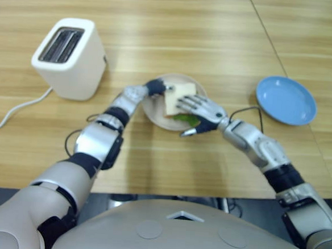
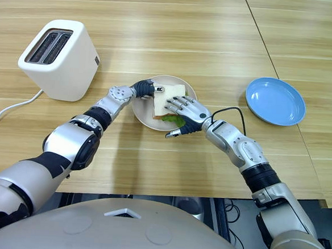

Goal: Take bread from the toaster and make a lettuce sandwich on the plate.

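A cream plate (image 2: pixel 142 108) lies mid-table with a slice of bread (image 2: pixel 169 98) on top of a green lettuce leaf (image 2: pixel 172 120). My left hand (image 2: pixel 147 88) rests at the plate's left rim, its fingers curled against the bread's left edge. My right hand (image 2: pixel 185 110) lies flat on the bread's right side with fingers spread, covering part of the lettuce. The white toaster (image 2: pixel 59 57) stands to the left, and its slots look dark.
A blue plate (image 2: pixel 275 101) sits at the right. The toaster's white cord (image 2: pixel 7 111) trails toward the table's left front edge. A thin black cable (image 2: pixel 230 112) loops beside my right wrist. A seam (image 2: pixel 257 37) runs across the table at the right.
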Robot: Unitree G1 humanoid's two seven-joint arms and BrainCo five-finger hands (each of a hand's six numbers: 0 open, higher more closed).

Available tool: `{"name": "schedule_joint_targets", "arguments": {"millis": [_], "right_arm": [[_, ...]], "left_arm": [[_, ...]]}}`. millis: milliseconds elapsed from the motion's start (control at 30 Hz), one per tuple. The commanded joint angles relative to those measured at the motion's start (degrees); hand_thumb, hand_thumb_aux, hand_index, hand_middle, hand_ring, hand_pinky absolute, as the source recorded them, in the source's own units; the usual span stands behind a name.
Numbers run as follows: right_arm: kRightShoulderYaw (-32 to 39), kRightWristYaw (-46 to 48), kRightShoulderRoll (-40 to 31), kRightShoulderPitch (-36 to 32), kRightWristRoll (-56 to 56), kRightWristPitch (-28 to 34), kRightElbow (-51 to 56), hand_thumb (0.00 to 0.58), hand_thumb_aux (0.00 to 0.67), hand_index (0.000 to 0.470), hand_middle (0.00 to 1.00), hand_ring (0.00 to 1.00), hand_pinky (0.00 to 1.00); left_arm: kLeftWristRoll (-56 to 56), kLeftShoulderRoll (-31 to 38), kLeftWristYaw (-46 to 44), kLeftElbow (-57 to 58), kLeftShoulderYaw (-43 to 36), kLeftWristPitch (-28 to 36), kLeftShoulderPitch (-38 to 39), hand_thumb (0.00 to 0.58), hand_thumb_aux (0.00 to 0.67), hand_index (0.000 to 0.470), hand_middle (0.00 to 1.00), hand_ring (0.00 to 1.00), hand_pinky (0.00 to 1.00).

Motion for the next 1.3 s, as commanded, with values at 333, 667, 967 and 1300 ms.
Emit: {"name": "schedule_joint_targets", "arguments": {"millis": [333, 667, 967, 1300], "right_arm": [[6.90, 5.19, 1.32, 3.10, -0.41, 1.12, 11.07, 0.000, 0.000, 0.000, 0.00, 0.00, 0.00], [-7.69, -12.89, 0.61, 4.28, 11.44, -7.20, -6.64, 0.000, 0.000, 0.000, 0.00, 0.00, 0.00], [-26.97, -10.57, -0.87, 14.17, 34.86, -9.28, -24.13, 0.485, 0.399, 0.274, 1.00, 1.00, 1.00], [-30.83, -5.97, -5.23, 34.95, 29.45, -20.63, -23.45, 0.580, 0.670, 0.460, 1.00, 1.00, 1.00]], "left_arm": [[17.62, 12.30, 40.78, -22.32, -7.16, -3.84, 3.48, 0.000, 0.000, 0.000, 0.00, 0.00, 0.00], [4.04, 15.82, 23.54, -44.99, -1.13, -7.48, 18.73, 0.000, 0.000, 0.000, 0.65, 0.65, 0.65], [-10.02, 24.90, 4.11, -70.93, 7.07, -3.00, 31.61, 0.580, 0.670, 0.460, 1.00, 1.00, 1.00], [-3.07, 37.62, -14.30, -80.43, -2.16, 4.20, 44.32, 0.580, 0.670, 0.460, 1.00, 1.00, 1.00]]}}
